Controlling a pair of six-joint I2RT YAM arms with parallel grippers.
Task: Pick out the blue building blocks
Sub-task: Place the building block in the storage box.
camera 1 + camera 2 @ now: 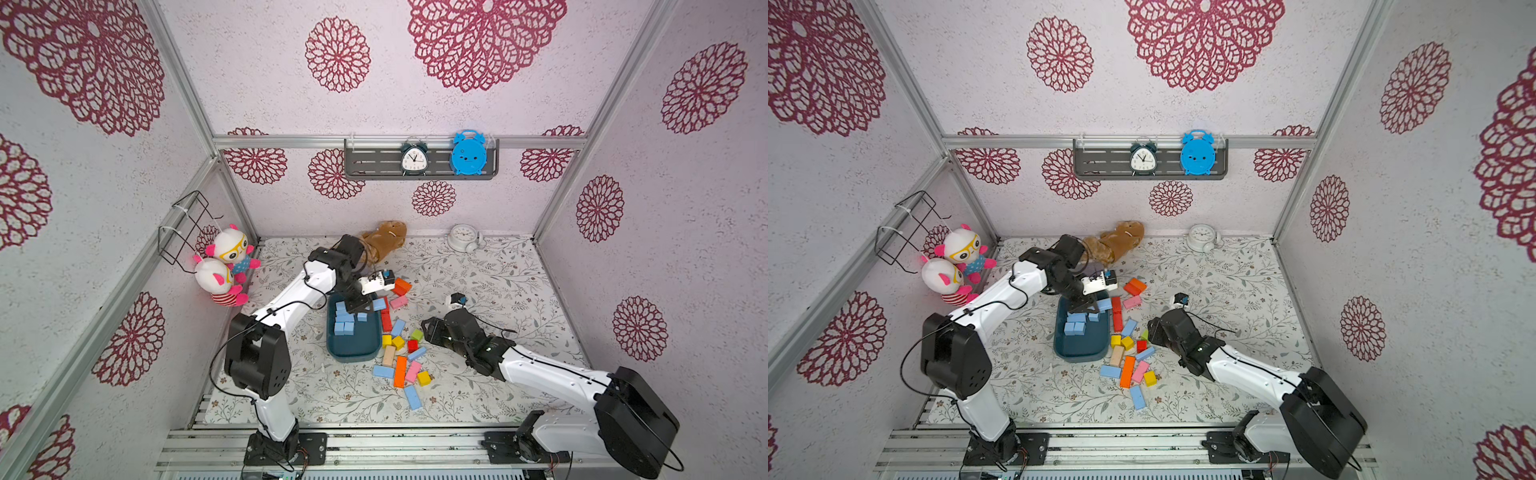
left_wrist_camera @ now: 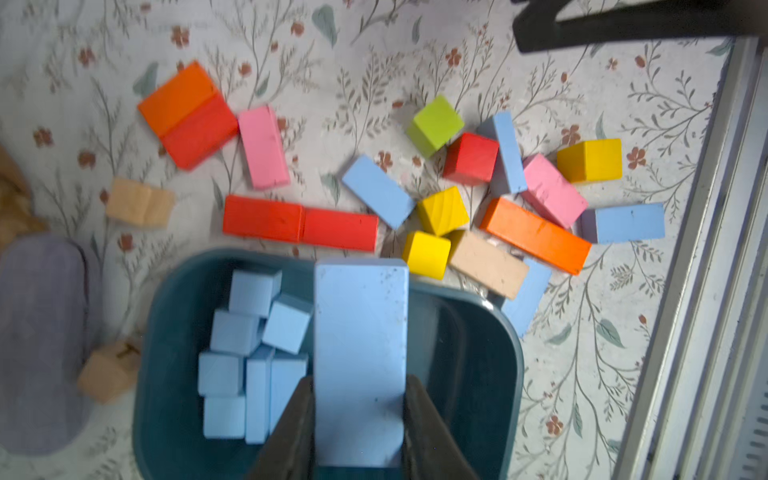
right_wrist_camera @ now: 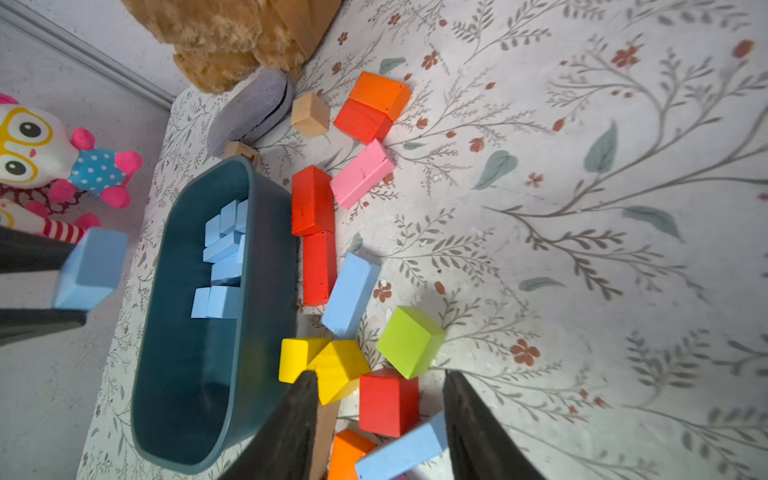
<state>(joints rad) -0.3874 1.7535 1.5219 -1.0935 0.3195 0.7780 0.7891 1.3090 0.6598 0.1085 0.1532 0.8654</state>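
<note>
Blue bar in my left gripper: matt paint, faintly speckled. Tray beneath it looks like smooth plastic with a slight sheen. Yellow cube, centre frame, shows wood grain through its paint. Tan block is bare wood. Plush toy, upper left, is shaggy cloth.

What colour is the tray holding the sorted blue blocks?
Dark teal. The tray shows best in the right wrist view, where its inner wall and rim are clear.
</note>
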